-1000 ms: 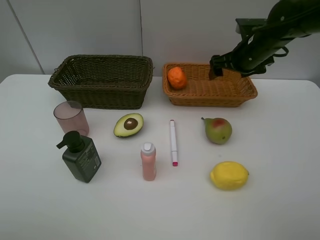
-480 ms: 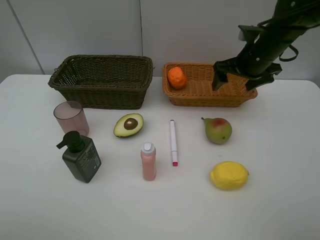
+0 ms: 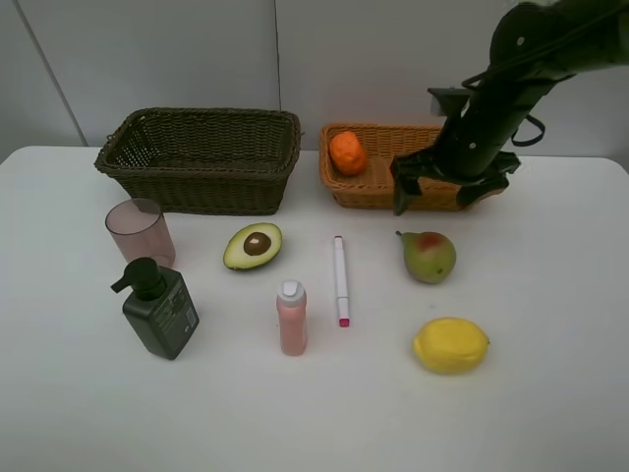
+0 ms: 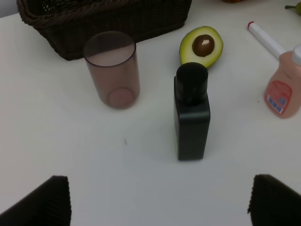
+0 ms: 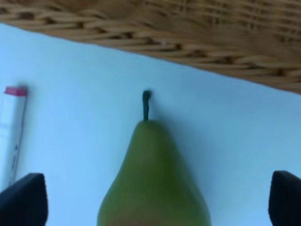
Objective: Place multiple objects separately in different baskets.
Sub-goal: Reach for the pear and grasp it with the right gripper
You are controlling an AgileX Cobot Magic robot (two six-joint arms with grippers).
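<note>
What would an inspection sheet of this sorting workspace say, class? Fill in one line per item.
Surface: white table, no spills seen.
Job's things: orange in the tan basket; dark basket looks empty; pear, lemon, avocado half, marker, pink bottle, pump bottle and cup on the table.
Clutter: nothing seen.
Pincers: right pincer open, hovering by the pear, not touching; left pincer open, holding nothing.
Cables: dark loop on the right arm.
Surroundings: pale wall panels.

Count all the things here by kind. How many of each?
Fruits: 4 (orange, pear, lemon, avocado half)
Bottles: 2 (green pump bottle, pink bottle)
Baskets: 2 (dark basket, orange basket)
Cups: 1 (pink cup)
Markers: 1 (white marker)
Total: 10
</note>
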